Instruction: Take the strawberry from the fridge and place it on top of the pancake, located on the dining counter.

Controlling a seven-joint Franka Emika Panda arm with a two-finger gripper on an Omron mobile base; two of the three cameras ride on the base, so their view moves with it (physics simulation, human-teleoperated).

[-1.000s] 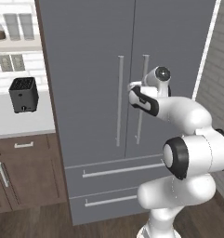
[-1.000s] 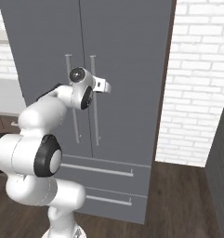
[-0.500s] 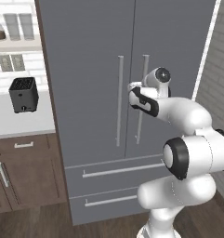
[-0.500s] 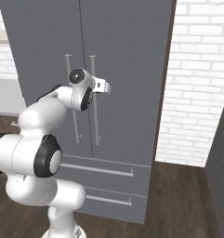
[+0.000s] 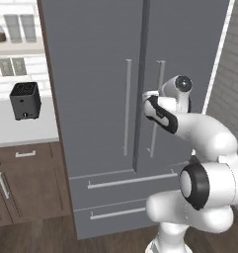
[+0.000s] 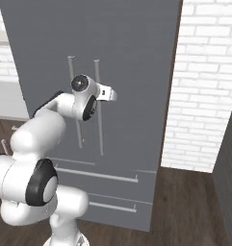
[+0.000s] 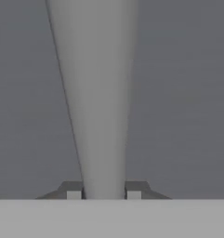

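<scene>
Hand view: the gripper [image 7: 103, 194], open a second ago, has closed on the right door's handle [image 7: 97, 93], one fingertip on each side of the bar. Beyond it, the fridge [image 5: 96, 59] is shut, hiding the strawberry; pulling the door open likely follows.

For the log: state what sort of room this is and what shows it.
A home kitchen, most likely: a tall grey two-door fridge with drawers below, brown wood cabinets under a white counter, and a small black toaster on it.
</scene>
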